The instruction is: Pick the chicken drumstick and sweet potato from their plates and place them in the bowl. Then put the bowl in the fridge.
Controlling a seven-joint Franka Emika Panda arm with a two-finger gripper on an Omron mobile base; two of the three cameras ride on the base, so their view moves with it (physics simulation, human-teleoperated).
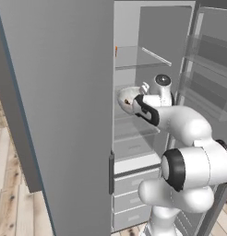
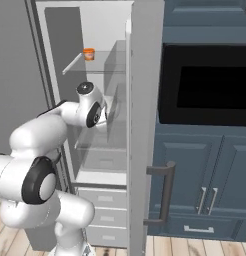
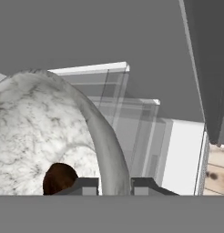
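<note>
1. Plainly, the white arm rises beside the open fridge (image 1: 64,115), bends at the elbow and reaches into its pale interior, at the middle clear shelves.
2. From the left base view the bowl (image 1: 127,99) shows at the arm's tip inside the fridge, tilted; the right base view instead reveals a small orange cup (image 2: 88,53) on a higher shelf.
3. Close up, the gripper (image 3: 114,185) is clamped on the bowl's rim, one fingertip (image 3: 86,185) inside, the other outside; a brown item (image 3: 59,178) lies in the bowl.
</note>
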